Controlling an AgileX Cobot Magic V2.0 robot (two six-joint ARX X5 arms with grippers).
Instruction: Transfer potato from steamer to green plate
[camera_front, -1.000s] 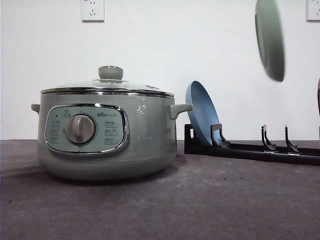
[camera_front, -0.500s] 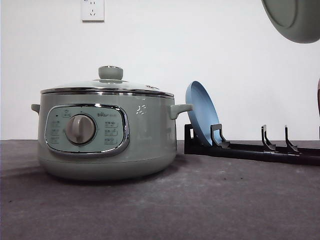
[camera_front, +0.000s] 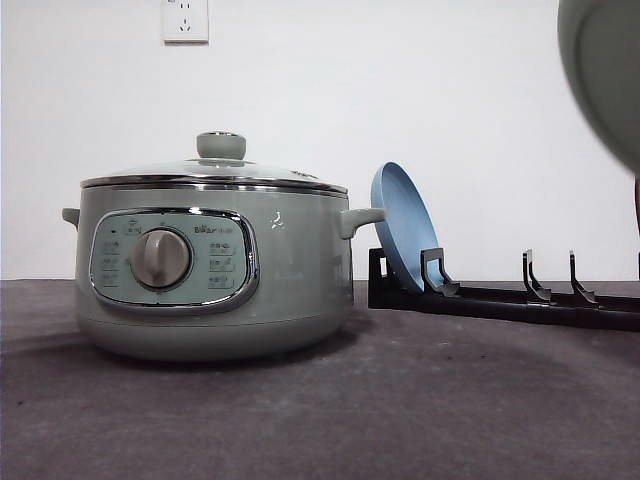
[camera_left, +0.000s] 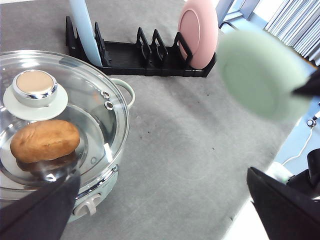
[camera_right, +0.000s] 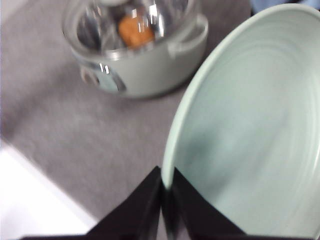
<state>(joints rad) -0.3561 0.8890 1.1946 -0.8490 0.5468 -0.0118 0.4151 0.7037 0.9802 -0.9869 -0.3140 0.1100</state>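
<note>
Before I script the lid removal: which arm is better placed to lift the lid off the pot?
Left. Its camera looks down on the lid and potato, jaws open. The right gripper is shut on the green plate's rim.

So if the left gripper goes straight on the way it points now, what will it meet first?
Most likely the grey table beside the pot. In the left wrist view the left gripper hangs open above it, and the potato lies under the glass lid off to the left. Depth is unclear, so it may meet the lid instead.
</note>
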